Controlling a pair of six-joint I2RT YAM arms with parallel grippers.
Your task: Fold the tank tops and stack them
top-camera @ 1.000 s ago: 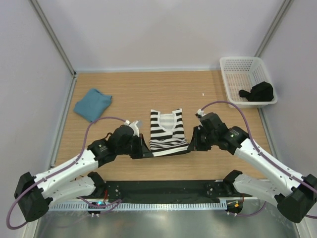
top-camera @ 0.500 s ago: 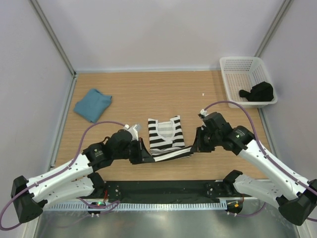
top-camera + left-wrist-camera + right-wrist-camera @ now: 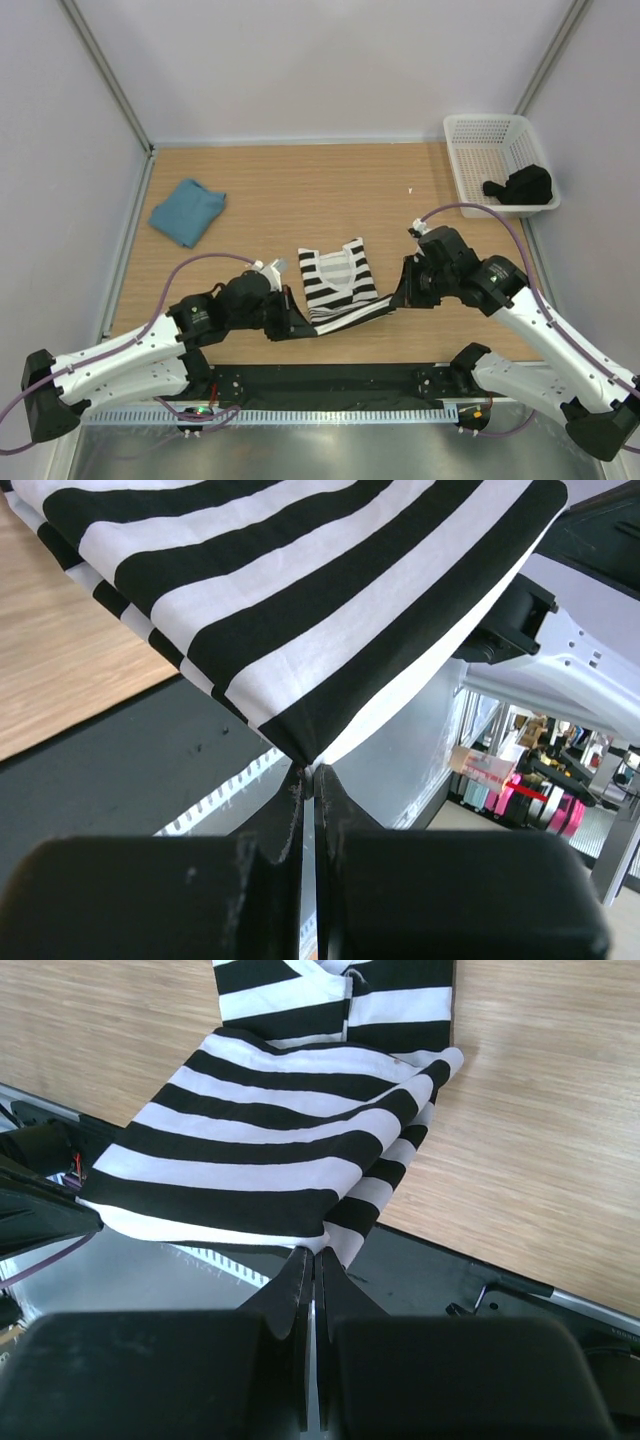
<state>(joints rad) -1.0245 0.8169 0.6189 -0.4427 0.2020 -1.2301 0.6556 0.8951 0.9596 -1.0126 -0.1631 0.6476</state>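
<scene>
The black-and-white striped tank top lies near the table's front middle, its hem lifted between both arms and its strap end resting on the wood. My left gripper is shut on the hem's left corner. On the right corner, my right gripper is shut too. The striped cloth hangs stretched between the two grips. The teal-blue tank top lies folded at the far left of the table, away from both grippers.
A white mesh basket stands at the back right with a dark object inside. A black strip runs along the table's near edge between the arm bases. Metal frame posts rise at both back corners.
Both grippers have drawn the striped top's hem toward the near edge and a little to the right, and the whole garment has slid nearer. The teal top has not moved.
</scene>
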